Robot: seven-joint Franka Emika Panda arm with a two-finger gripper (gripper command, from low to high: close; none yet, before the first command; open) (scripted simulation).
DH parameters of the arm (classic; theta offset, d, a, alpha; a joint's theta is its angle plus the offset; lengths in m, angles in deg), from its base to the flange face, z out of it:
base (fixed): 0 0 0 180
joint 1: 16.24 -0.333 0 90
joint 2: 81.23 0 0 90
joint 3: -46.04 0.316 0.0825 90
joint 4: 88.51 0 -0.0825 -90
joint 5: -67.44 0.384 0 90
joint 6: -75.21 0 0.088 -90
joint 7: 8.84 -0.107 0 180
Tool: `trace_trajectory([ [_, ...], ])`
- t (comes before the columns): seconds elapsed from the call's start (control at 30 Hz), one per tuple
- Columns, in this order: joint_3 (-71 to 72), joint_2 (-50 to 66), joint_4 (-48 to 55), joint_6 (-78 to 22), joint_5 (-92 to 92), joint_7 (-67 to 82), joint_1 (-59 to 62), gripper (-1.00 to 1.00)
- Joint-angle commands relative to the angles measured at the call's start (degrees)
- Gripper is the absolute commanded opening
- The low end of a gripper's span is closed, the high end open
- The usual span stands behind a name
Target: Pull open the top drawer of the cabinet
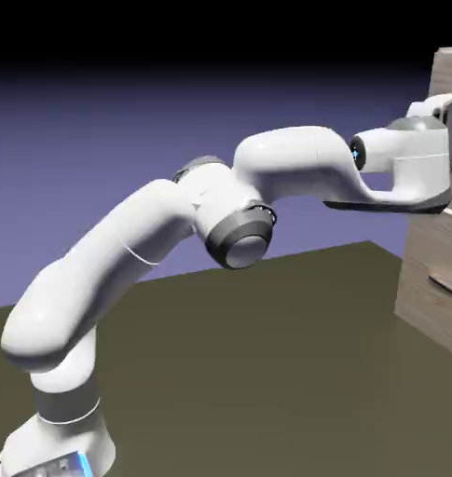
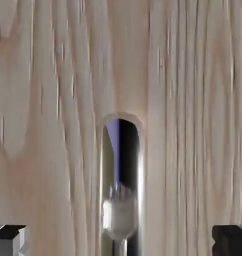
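Pale, streaked wood grain of the top drawer [image 2: 192,100] filled the frame; a shiny rounded bar handle [image 2: 121,200] stood lower centre, between the gripper [image 2: 121,241] fingertips, which were spread wide apart.

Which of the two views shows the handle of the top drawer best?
The hand view. The handle fills its lower middle as a shiny metal bar against the wood of the top drawer, between the two wide-apart fingertips. In the exterior view the arm's hand covers that spot on the cabinet, so the handle is hidden.
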Motion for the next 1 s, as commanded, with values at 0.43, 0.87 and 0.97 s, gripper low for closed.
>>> trace_trajectory([
  [0.43, 5.06, -8.58, 7.35, -0.36, 23.47, 30.09, 0.14, -1.00],
  [0.87, 14.87, -1.28, -5.28, -3.82, -6.42, 4.05, 9.07, -1.00],
  [0.97, 18.72, 1.33, -10.87, -5.67, -13.83, -2.50, 12.96, -1.00],
])
